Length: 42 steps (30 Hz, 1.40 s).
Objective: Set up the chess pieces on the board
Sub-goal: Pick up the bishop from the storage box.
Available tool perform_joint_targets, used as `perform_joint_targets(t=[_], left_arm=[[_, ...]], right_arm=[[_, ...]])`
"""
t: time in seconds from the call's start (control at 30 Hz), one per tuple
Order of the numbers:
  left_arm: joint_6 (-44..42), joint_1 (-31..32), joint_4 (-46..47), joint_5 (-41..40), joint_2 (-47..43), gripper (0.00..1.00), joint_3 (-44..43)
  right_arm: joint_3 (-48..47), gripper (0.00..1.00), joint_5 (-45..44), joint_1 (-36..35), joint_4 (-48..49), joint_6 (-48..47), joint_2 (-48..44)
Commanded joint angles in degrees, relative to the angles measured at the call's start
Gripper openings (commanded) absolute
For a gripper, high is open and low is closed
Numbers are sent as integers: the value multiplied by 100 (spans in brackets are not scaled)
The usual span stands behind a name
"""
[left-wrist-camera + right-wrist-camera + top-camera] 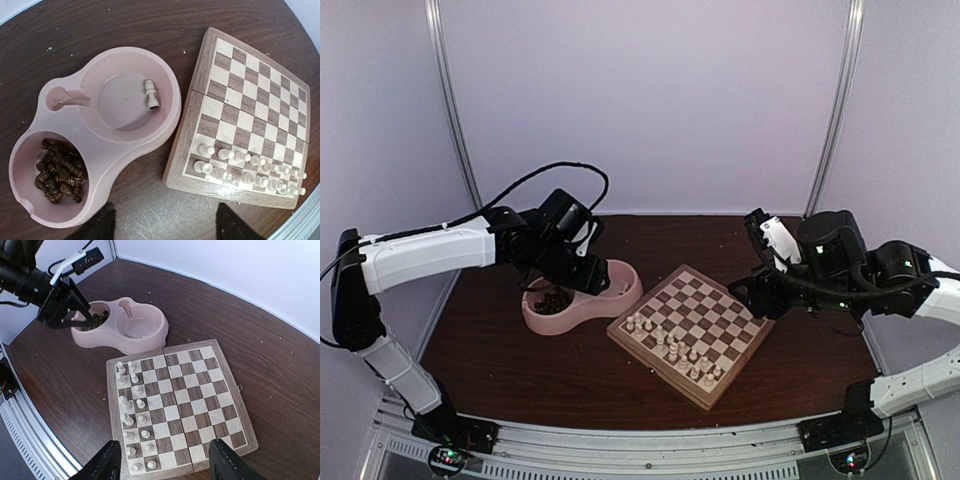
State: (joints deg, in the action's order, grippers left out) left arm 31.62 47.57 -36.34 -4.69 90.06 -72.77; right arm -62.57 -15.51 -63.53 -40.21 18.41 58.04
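Scene: two robot arms over a dark wooden counter (125,25), with a pink dish (125,150) just beside the board (250,95).
Board: checkered, with a medium-brown wood rim. The cream-white chess pieces (250,170) stand in two rows along one edge, and the other squares are bare.
Loose white piece (151,94): it lies on its side, alone, in the round dish compartment nearer the board. It is too small to tell which chessman it is.
Dark pieces (60,170): heaped in the other large compartment of the dish.
Left fingers (102,225): spread wide with nothing between them, hovering over the dish on the side of the dark heap.
Right fingers (107,460): parted and holding nothing, above the near part of the board and well away from the dish.
Key relation: in the left wrist view the loose white piece lies ahead of the left fingers and roughly in line with the gap between them. Its long axis runs away from the fingers, base nearer, so it lies across their closing line.
Nearer arm: the left, clearly.
Likely step: the left arm fetches this piece, probably one of the last white ones.
Next move needs: moving forward over the round compartment, then lowering inside its wall.
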Motion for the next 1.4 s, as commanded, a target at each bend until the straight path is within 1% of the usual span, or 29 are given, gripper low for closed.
perform_joint_targets(t=[0.0,0.03,0.07,0.17,0.27,0.4,0.47,0.6,0.7,0.8,0.87,1.07,1.27,1.37], left_arm=[[-382,-221,-540,-12,493,56,-820],[-406,-299,-615,114,687,52,-951],[-424,-383,-627,263,826,51,-1052],[-564,-569,-679,726,1302,53,-1413],[-755,-667,-1111,909,1948,53,-2123],[-986,-705,-1743,903,2817,59,-2978],[-1034,-723,-1936,770,3101,63,-3225],[-1035,-811,-2000,744,3427,64,-3321],[-1013,-879,-2092,859,3678,69,-3376],[-1002,-894,-2317,715,3864,72,-3460],[-978,-918,-2400,610,3938,73,-3463],[-888,-1049,-2524,561,4074,67,-3425],[-861,-1190,-2427,839,4156,64,-3514],[-746,-1287,-2525,801,4231,61,-3548]], right_arm=[[461,62,-120,47,252,330,-363],[517,62,-105,53,246,344,-409],[539,62,-106,57,218,347,-428],[529,61,-119,76,119,323,-412],[496,61,-80,86,81,274,-355],[536,61,-69,123,137,223,-284],[579,61,-51,137,172,224,-255],[678,61,55,155,281,250,-242],[670,61,99,178,297,246,-219],[605,61,131,204,288,188,-168],[537,61,155,225,270,148,-109],[422,61,266,268,317,109,28],[412,61,349,279,388,140,108],[411,61,372,280,382,168,113]])
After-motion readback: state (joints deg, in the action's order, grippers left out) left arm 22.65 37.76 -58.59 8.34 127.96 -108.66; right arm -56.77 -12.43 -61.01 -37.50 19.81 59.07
